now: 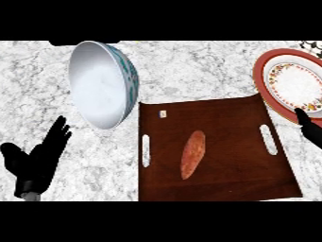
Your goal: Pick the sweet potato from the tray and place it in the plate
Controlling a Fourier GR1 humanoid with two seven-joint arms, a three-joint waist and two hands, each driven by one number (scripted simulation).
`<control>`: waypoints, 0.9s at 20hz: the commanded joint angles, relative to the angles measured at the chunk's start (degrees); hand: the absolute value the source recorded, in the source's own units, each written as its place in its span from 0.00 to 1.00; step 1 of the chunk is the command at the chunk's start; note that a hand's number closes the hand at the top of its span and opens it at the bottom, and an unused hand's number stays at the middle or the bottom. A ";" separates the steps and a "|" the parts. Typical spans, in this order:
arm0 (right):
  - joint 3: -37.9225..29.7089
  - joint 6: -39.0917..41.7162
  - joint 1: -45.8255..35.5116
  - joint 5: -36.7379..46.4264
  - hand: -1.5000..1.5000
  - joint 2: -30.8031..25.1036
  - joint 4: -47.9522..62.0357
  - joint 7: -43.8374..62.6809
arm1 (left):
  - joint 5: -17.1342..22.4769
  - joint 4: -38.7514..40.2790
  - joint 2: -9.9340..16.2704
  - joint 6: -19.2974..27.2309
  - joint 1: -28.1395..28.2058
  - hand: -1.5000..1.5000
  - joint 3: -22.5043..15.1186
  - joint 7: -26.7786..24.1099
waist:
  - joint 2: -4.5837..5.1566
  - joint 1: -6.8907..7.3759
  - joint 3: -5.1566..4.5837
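Resting open at the counter's (191,71) lower left corner: left hand (38,158), fingers straight and pointing up, holding nothing. Just right of it, toward the far edge: a white bowl with a teal patterned outside (102,85), tilted up on its side, its lower rim nearly touching the tray's far left corner. Lying near the middle of the dark brown tray (240,142), slightly left of centre, long axis running near-to-far: the sweet potato (192,154), untouched, not yet picked. Sitting at the counter's right edge, beside the tray's far right corner: the red-rimmed plate (278,101). Hovering over that plate's near rim: right hand (315,130), fingers spread wide, gripping nothing. Probably risking a knock to the plate while swinging back toward the tray; likely rolling the tapered sweet potato if closing off-centre.
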 commanded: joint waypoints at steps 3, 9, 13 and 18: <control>5.84 -11.63 13.75 10.25 0.00 6.71 -14.95 -0.84 | -1.20 6.61 -3.97 -2.11 -1.70 0.50 -3.01 -0.19 | 0.10 2.14 -0.09; 8.79 -3.07 18.90 17.01 0.00 -5.59 -17.86 13.42 | -2.51 3.48 -4.72 -0.64 -4.05 0.50 -3.96 4.04 | 0.27 2.88 -0.20; 14.24 3.05 17.68 21.17 0.00 -11.15 -22.65 26.81 | -3.73 3.41 -5.45 -0.30 -3.90 0.50 -5.28 4.16 | 0.44 3.88 -0.30; 15.71 10.99 9.74 23.95 0.00 -16.58 -30.37 46.13 | -2.04 4.76 -4.17 -3.44 -3.25 0.50 -2.84 2.31 | 0.50 4.90 -0.33</control>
